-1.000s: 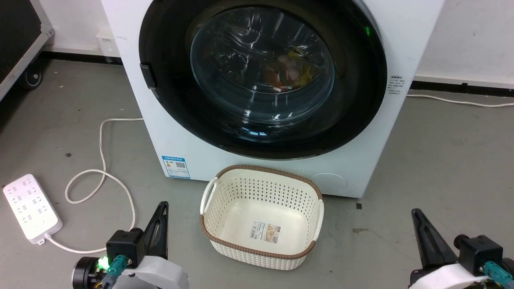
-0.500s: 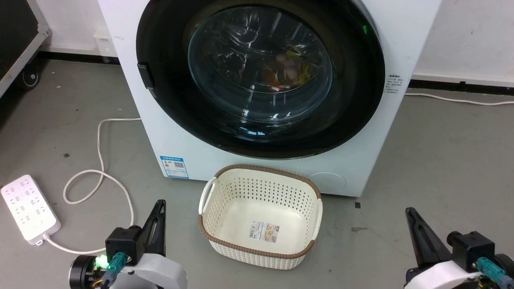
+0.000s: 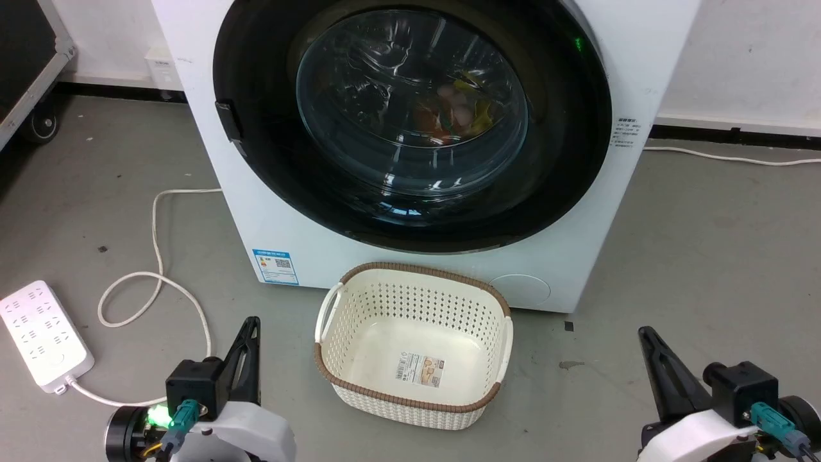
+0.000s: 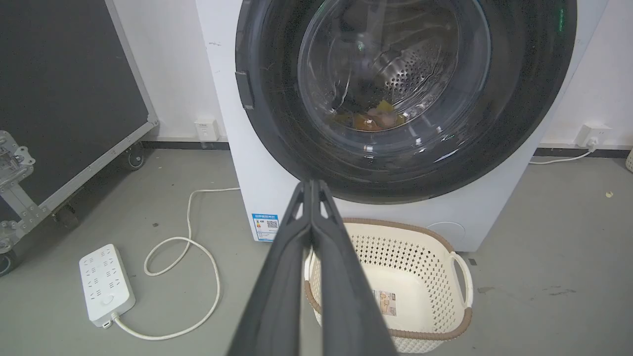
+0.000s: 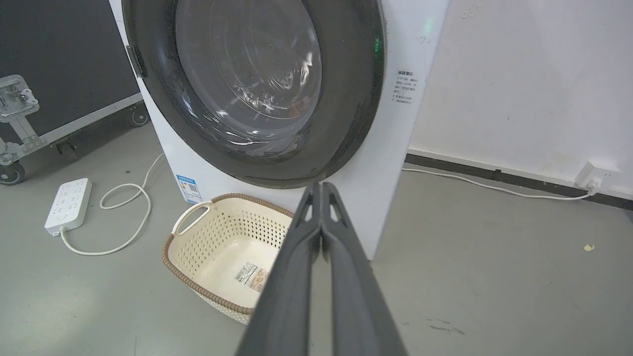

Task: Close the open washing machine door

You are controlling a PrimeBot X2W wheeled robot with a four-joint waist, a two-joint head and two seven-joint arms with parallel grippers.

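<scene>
**Door seated in the washer front, both grippers pinched shut**

Washing machine door (image 3: 410,122) flat against the front of the washing machine (image 3: 308,244), wide black rim meeting the white panel all round, latch tab at its left edge. Behind the bulging glass, a small heap of orange, yellow and pink (image 3: 455,112), perhaps laundry, too blurred by reflections to tell. Small green light (image 3: 578,45) lit at the rim's upper right. Blue label (image 3: 276,266) at the lower left corner of the panel.

Just in front of the machine, on the grey floor, a cream perforated basket (image 3: 397,403) with a brown rim and a sticker on its bottom.

Left gripper (image 3: 251,324) low beside the basket's left, fingers pressed together, holding nothing, well apart from the door. Right gripper (image 3: 644,333) low at the far right, likewise pinched closed and empty.

White power strip (image 3: 42,333) and looping cable (image 3: 157,282) on the floor at the left.
</scene>
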